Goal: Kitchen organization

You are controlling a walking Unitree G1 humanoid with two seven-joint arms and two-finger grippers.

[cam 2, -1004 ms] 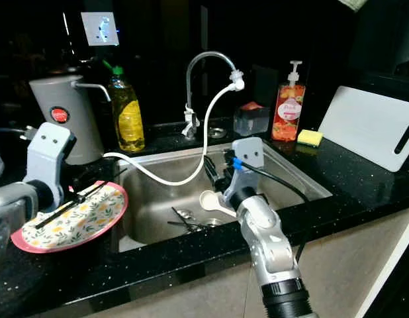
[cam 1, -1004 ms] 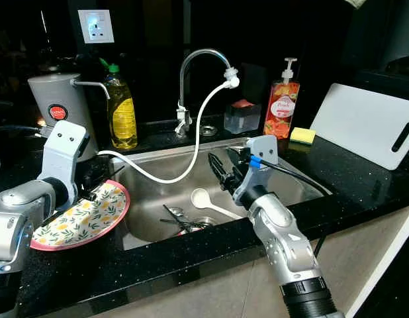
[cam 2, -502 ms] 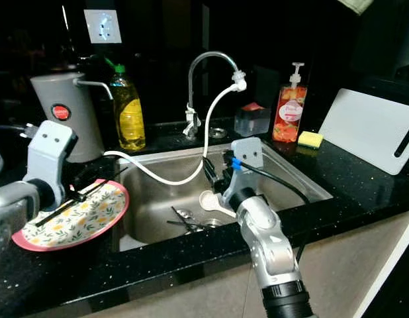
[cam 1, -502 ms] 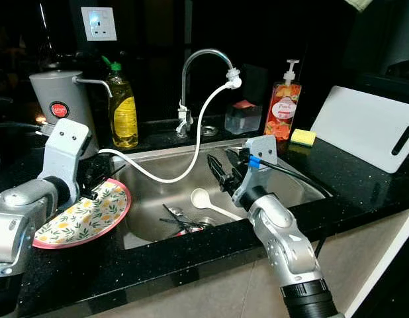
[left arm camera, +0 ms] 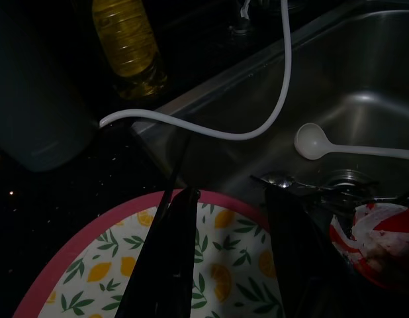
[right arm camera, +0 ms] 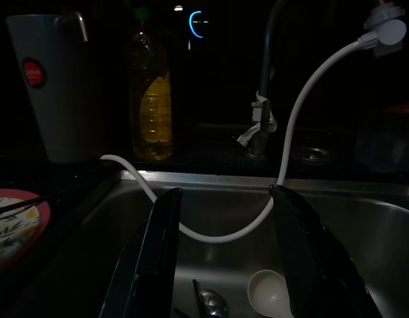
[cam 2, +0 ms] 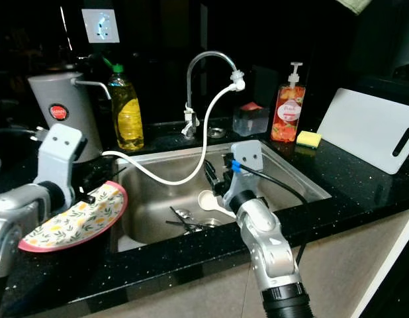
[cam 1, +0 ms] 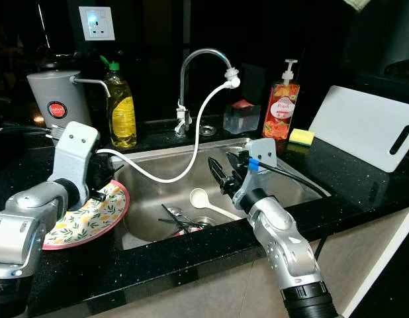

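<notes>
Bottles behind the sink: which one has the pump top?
The orange-red soap bottle right of the faucet, next to the yellow sponge. It has a white pump head; the yellow bottle on the left has a green cap.

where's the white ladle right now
The white ladle lies in the sink by the drain, just ahead of the right gripper.

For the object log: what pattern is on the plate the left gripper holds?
Lemons and green leaves on white, pink rim: plate, clearest in the left eye view.
</notes>
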